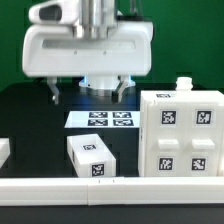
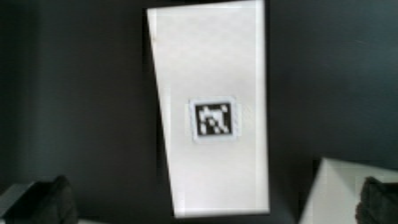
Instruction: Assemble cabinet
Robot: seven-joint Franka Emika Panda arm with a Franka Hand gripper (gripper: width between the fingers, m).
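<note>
On the table (image 1: 30,125), the cabinet (image 1: 180,135) stands apart from 1 loose block (image 1: 90,156); nothing looks joined yet. Gripper (image 1: 88,94) hovers above, released and empty.

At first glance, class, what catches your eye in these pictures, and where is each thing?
The large white cabinet, dotted with black-and-white tags, stands on the exterior view's right. The bulky white gripper hangs open near the marker board. In the wrist view a long white panel bearing one tag fills the middle.
</note>
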